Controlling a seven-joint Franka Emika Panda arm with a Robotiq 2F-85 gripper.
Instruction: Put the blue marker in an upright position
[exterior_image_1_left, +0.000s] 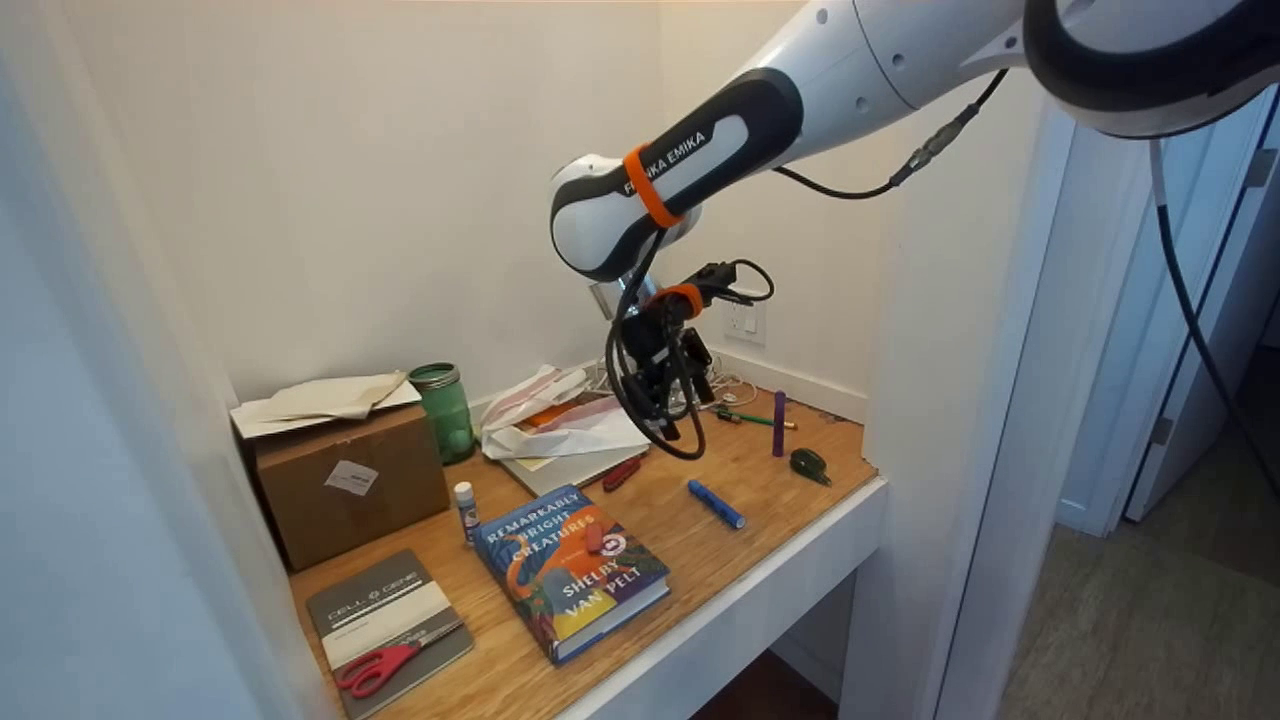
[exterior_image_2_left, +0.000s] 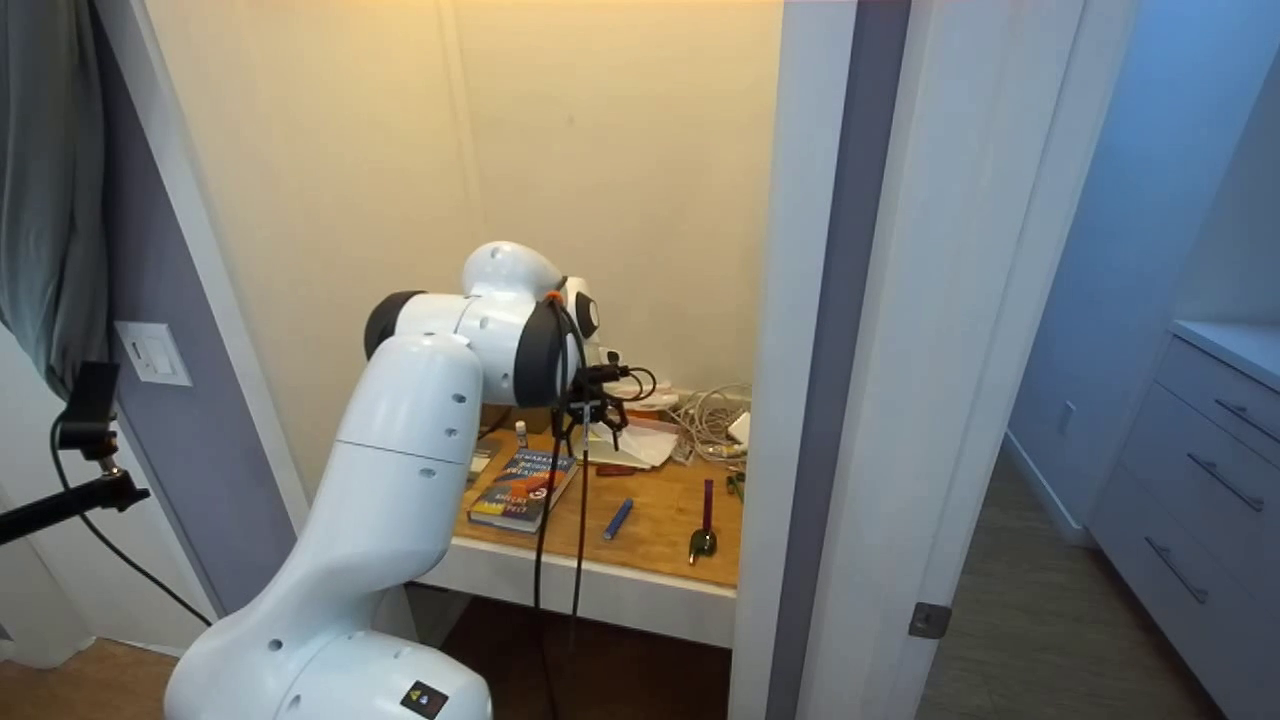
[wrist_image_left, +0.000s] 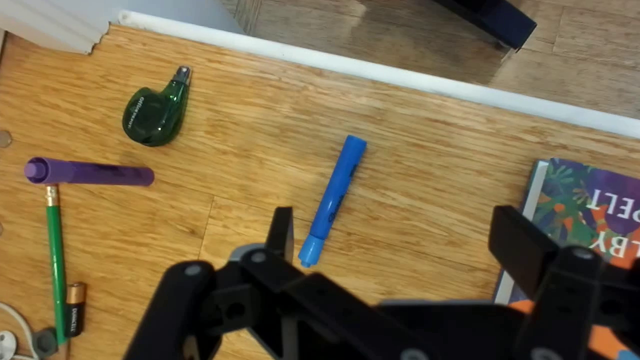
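cardboard box (exterior_image_1_left: 360, 515): doing shelf duty, loose papers (exterior_image_1_left: 325, 398) dumped on top. no clue what's inside, can't see in.
notebook (exterior_image_1_left: 385, 595): flat on the desk (exterior_image_1_left: 665, 515), red scissors (exterior_image_1_left: 400, 653) parked on it, probably to keep them out of the way.
green jar (exterior_image_1_left: 446, 415): beside the cardboard box, can't make out through the tinted glass what it holds, if anything.
glue stick (exterior_image_1_left: 467, 512): standing on end next to the book (exterior_image_1_left: 575, 575).
plastic bag (exterior_image_1_left: 590, 432): slumped, an orange thing (exterior_image_1_left: 547, 414) showing between the folds, too covered to say what.
gripper (wrist_image_left: 392, 227): hangs above the desk, fingers spread wide, gripping nothing. my guess is that's so it can drop around the blue marker (exterior_image_1_left: 716, 504), but in the wrist view the capped end is just inside one finger, so it'd need to center first imo.
blue marker: on its side on the desk, between the book and the purple marker (exterior_image_1_left: 778, 425), so not upright yet. i'd say grab it and tilt it a quarter turn; round barrel, so a clumsy nudge could roll it.
purple marker: stands on end, nice hint of the goal pose i reckon.
tape dispenser (exterior_image_1_left: 808, 466): green, lies near the purple marker.
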